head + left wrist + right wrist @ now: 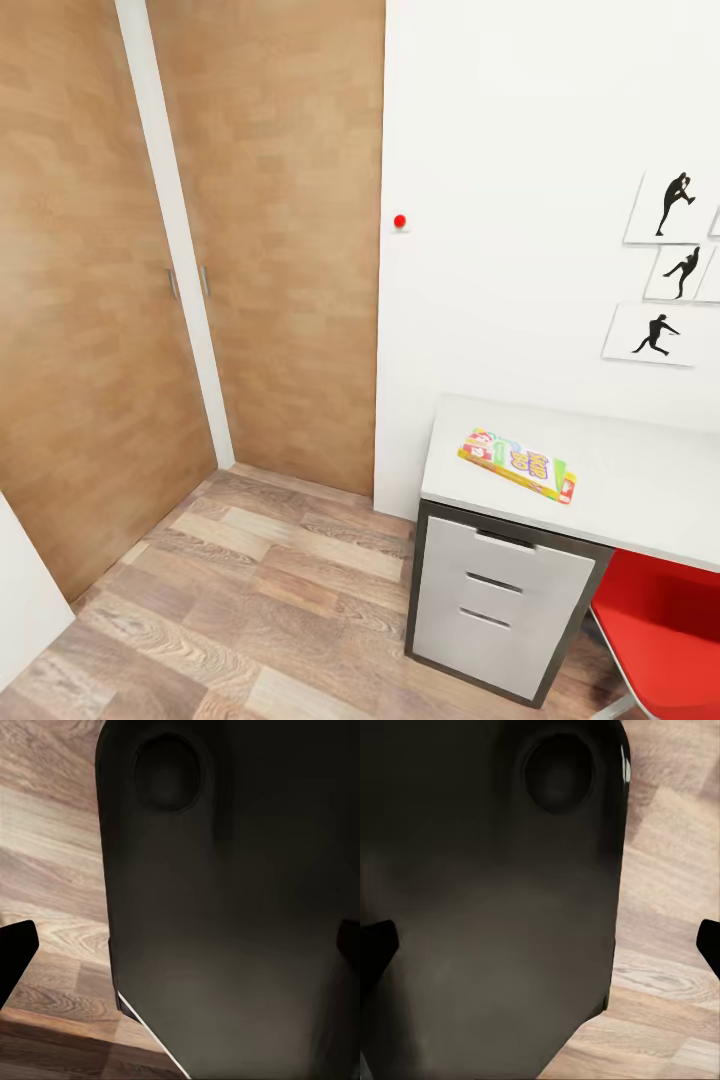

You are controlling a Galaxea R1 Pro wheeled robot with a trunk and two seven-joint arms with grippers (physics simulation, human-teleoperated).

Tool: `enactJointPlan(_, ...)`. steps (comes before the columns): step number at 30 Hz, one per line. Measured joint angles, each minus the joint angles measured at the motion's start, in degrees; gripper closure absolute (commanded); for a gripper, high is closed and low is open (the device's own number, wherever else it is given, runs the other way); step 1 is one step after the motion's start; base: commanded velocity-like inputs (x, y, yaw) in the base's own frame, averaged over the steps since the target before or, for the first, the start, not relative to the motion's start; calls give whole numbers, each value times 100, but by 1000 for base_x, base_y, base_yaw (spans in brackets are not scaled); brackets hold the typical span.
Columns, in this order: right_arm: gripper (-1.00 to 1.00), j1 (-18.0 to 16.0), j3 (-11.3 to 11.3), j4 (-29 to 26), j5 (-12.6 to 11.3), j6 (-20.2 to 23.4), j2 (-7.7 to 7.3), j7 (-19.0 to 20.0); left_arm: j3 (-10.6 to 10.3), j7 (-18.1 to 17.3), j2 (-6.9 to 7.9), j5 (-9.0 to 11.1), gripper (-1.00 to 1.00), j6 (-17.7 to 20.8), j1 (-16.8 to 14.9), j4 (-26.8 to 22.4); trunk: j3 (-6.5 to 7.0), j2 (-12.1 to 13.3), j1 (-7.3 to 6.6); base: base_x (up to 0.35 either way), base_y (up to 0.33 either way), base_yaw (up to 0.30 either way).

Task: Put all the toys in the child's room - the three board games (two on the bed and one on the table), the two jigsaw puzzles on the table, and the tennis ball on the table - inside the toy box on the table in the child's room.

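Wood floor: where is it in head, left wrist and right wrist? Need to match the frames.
Head view: the wood floor fills the lower left, running from the wooden doors to the table drawers.
Left wrist view: planks in the strip beside the dark robot body.
Right wrist view: planks in the strip on the other side of the same dark body.
Shared landmark: the plank floor itself; both wrist views share the dark body.

My left gripper (180, 945) hung with its jaws spread wide, one dark fingertip (15, 956) at each edge of the wrist view, nothing between them. My right gripper (540, 941) was likewise parted and empty, both aimed at my own dark body (487, 907).
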Motion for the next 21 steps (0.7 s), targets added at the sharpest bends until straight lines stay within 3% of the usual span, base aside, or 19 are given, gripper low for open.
enactJointPlan(3,-100,8,1,-21,-22,-22,96,-18,-8,0,-91,8,-100,10,-21,-15,2,1,0,0,0,0)
enactJointPlan(21,-100,-9,-5,-33,8,-46,229,22,-8,0,-70,8,-100,8,-16,-16,-16,1,1,0,0,-5)
